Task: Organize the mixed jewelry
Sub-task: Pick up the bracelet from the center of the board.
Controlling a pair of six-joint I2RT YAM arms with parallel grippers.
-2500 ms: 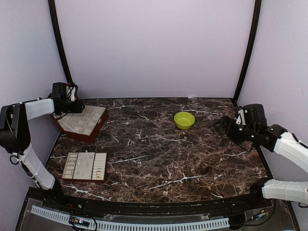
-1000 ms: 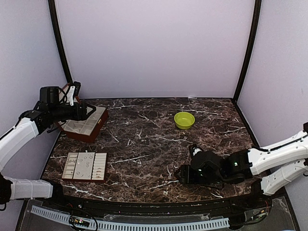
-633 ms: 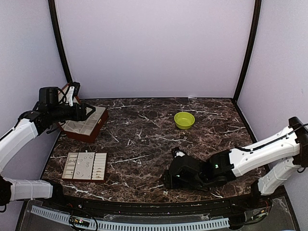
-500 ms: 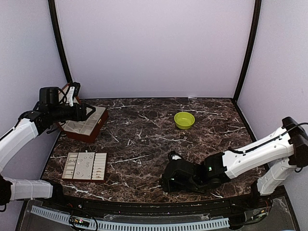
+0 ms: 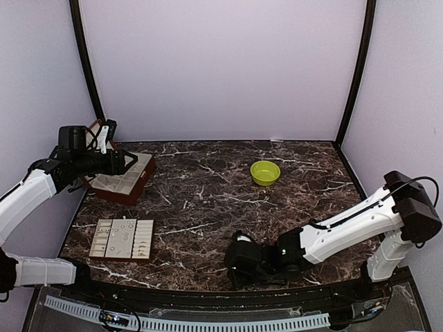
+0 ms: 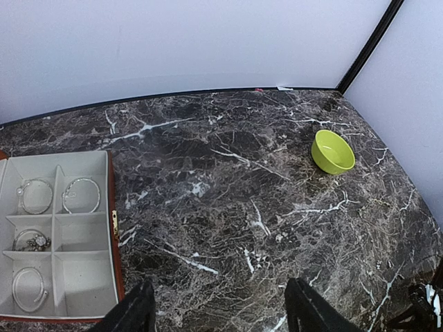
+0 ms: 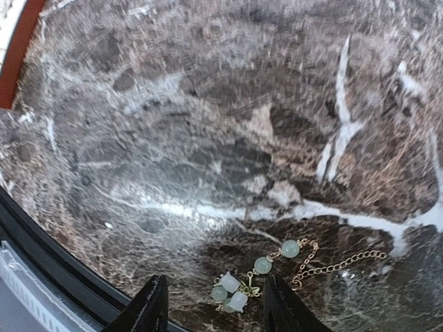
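Only tips of right pincer (image 7: pixel 213 304) visible, beaded chain (image 7: pixel 263 265) between

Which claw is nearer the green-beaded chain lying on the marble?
Right. The right claw hangs open directly over the beaded chain; the left claw is far off, by the reddish-brown box.

On the dark, white-veined marble tabletop (image 5: pixel 208 207): round lime-green bowl (image 5: pixel 265 172) right rear, open reddish-brown compartment box (image 5: pixel 119 178) left rear, flat cream compartment tray (image 5: pixel 122 239) nearer. Near the front edge, thin gold chain with pale green beads (image 7: pixel 262 265).
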